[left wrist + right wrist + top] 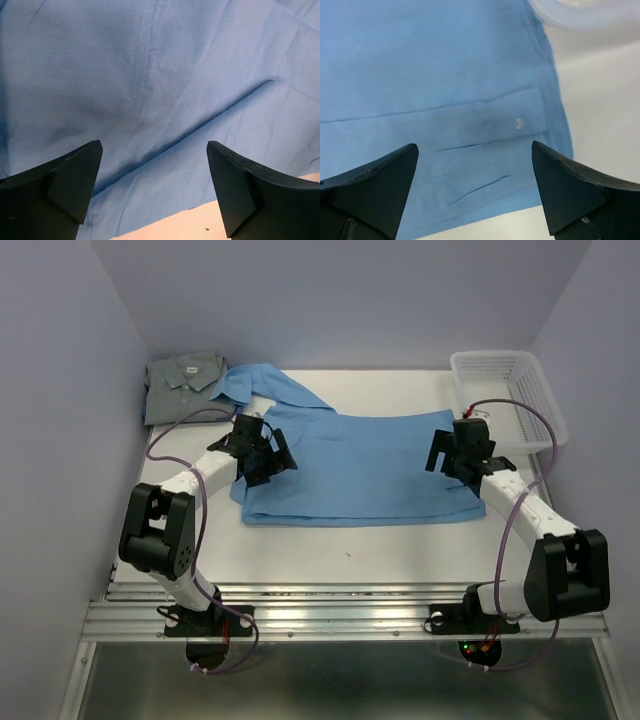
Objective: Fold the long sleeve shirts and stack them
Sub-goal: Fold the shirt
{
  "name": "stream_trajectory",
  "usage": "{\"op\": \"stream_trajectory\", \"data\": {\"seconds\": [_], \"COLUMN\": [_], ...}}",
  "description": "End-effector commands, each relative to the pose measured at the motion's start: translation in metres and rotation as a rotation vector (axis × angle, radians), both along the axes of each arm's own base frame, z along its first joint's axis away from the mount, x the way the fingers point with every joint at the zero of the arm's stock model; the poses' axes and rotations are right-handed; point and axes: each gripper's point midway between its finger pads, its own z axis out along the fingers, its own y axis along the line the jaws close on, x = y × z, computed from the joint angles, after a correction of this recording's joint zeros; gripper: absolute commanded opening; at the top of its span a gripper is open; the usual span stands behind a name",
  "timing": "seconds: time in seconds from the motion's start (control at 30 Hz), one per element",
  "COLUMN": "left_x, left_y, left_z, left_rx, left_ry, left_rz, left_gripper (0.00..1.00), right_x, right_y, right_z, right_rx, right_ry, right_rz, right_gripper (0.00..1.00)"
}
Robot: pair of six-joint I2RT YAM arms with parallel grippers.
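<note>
The light blue shirt (360, 465) lies spread flat across the middle of the table, a sleeve reaching to the back left. The grey-green shirt (182, 383) lies folded at the back left corner. My left gripper (268, 455) is open and empty just above the blue shirt's left edge; its wrist view shows blue cloth (150, 90) between the fingers. My right gripper (447, 458) is open and empty above the shirt's right edge; its wrist view shows the button placket (470, 120) and a white button (520, 122).
A white mesh basket (545, 420) stands at the back right, just beside the right gripper; its rim (560, 15) shows in the right wrist view. Bare table (350, 550) lies in front of the shirt. Walls close in on both sides.
</note>
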Motion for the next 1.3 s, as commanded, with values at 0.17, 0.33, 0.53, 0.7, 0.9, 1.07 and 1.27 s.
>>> {"op": "stream_trajectory", "data": {"seconds": [0.17, 0.33, 0.53, 0.7, 0.9, 1.07, 1.27], "left_x": [-0.002, -0.022, -0.053, -0.097, -0.150, -0.165, -0.138], "left_y": [-0.047, -0.054, -0.041, -0.024, -0.011, 0.001, 0.013], "left_z": [0.061, 0.026, -0.030, -0.041, -0.055, -0.033, 0.022], "left_rx": [-0.078, -0.086, -0.035, -0.048, -0.085, -0.062, 0.009], "left_ry": [-0.164, -0.120, 0.023, 0.053, 0.143, 0.157, 0.027], "left_rz": [-0.164, -0.193, -0.179, -0.125, -0.071, 0.008, 0.047], "left_gripper": [0.99, 0.99, 0.99, 0.99, 0.99, 0.99, 0.99], "right_x": [-0.002, -0.001, -0.014, -0.064, -0.118, -0.148, -0.126], "right_y": [0.070, 0.073, 0.075, 0.074, 0.088, 0.090, 0.098], "right_z": [-0.010, -0.040, -0.068, -0.099, -0.105, -0.097, -0.039], "right_rx": [0.229, 0.248, 0.272, 0.334, 0.472, 0.526, 0.531], "right_ry": [-0.040, 0.000, 0.074, 0.181, 0.256, 0.284, 0.143], "right_rz": [0.089, 0.071, 0.050, -0.016, -0.014, -0.040, 0.084], "right_gripper": [1.00, 1.00, 1.00, 1.00, 1.00, 1.00, 1.00]}}
